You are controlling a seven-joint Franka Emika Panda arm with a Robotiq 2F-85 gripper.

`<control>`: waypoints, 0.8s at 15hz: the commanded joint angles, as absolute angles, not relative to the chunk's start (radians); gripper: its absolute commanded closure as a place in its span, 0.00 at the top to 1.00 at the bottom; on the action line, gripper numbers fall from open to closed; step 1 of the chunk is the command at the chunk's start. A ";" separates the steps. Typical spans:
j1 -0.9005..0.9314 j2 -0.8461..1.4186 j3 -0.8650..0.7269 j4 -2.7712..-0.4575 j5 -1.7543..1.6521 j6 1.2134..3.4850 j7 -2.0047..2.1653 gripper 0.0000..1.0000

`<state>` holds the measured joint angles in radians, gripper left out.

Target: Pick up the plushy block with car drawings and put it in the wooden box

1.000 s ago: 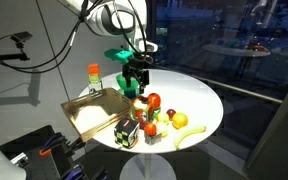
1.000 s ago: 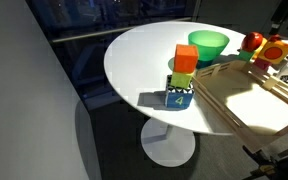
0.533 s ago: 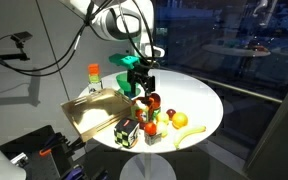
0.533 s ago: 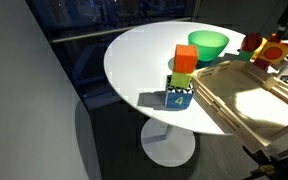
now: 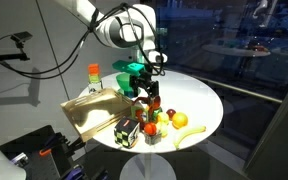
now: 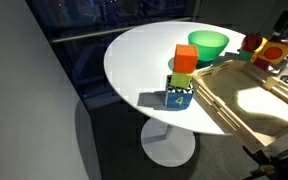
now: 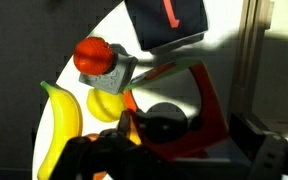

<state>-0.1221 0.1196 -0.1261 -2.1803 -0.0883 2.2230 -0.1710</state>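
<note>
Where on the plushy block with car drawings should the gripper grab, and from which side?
Pinch two opposite side faces of the plushy block from straight above: it is a cube sitting flat. The red fruit sits close beside one face, so the other pair is likely better.

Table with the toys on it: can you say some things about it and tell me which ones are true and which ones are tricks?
1. The green bowl sits on the white table. True.
2. The banana lies inside the wooden box. False: it lies on the table, outside the box.
3. The orange block is on top of a stack, with the blue block at the bottom. True.
4. The table is square. False: it is round.
</note>
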 commanded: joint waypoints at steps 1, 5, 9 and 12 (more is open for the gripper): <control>-0.135 0.128 -0.123 -2.182 -0.068 2.241 -0.224 1.00; -0.132 0.135 -0.127 -2.180 -0.098 2.230 -0.190 0.75; -0.126 0.107 -0.122 -2.189 -0.095 2.222 -0.178 0.51; -0.119 0.074 -0.118 -2.202 -0.094 2.217 -0.167 0.31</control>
